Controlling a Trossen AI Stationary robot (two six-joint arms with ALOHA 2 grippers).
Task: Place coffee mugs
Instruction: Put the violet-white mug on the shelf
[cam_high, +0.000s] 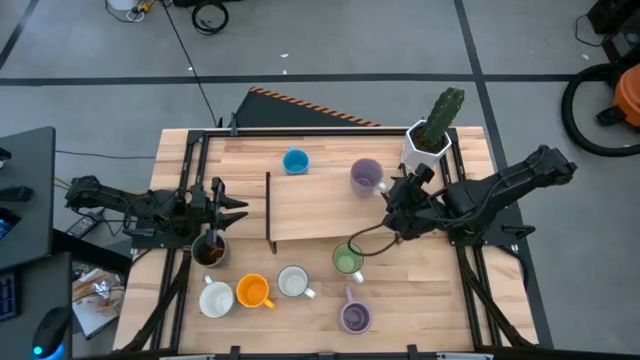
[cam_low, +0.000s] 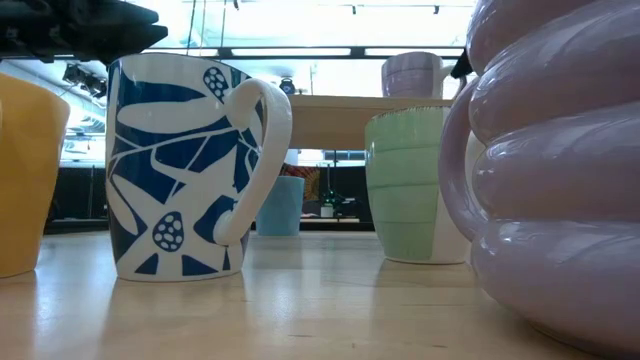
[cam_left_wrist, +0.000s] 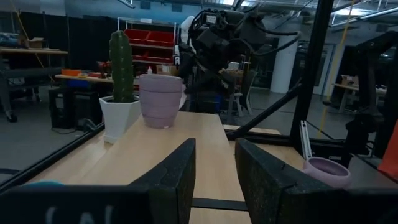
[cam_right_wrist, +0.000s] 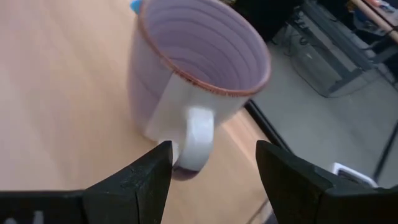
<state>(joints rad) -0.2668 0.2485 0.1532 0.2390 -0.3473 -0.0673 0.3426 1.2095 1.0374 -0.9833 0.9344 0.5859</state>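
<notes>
Purple mug (cam_right_wrist: 186, 81) sits upright on raised shelf (cam_high: 320, 215), handle toward right gripper (cam_right_wrist: 211, 168); fingers apart, straddling handle, seemingly about to grasp it. Left gripper (cam_high: 232, 207), fingers apart, hovers over brown mug (cam_high: 210, 252).

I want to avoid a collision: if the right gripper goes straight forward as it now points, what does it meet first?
Most likely the handle of the purple mug, which stands between the open fingers of the right gripper.
</notes>
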